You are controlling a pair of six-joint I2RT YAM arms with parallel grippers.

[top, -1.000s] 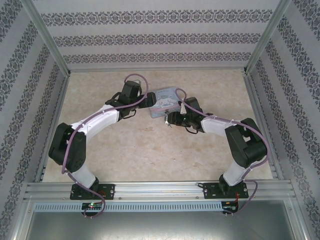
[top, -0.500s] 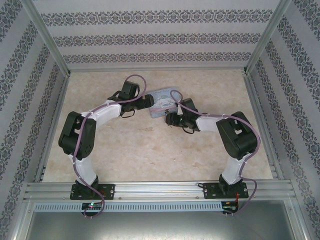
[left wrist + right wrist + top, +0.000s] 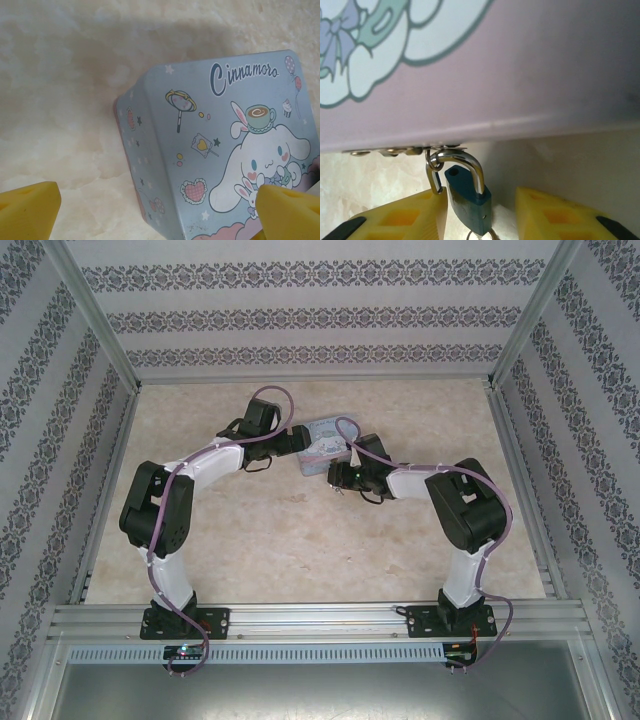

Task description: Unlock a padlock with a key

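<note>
Hanging from the hasp (image 3: 395,150) on the tin's (image 3: 520,75) lower edge, the padlock (image 3: 468,200) sat between the pads of the right gripper (image 3: 480,215), whose jaws stood apart and gripped nothing. One leg of the thin shackle (image 3: 470,161) appeared to stand clear of the teal body, though the angle left that uncertain. A small ring (image 3: 481,235) showed under the body, and the key itself could not be made out. The left gripper (image 3: 160,210) was likewise spread, with its pads on either side of the tin's near corner. Whether the pad over the lid touched it could not be told. The padlock looked light, hard and smooth-painted, and it hung loose, so it would likely swing or twist away under a one-sided push. The best hold seemed to be a squeeze on the two flat faces of the body, below the shackle, leaving the keyhole end free. The shackle looked too thin and slick to pinch. The tin seemed light and thin-walled and likely to slide on the table (image 3: 60,75), so it wanted bracing.
</note>
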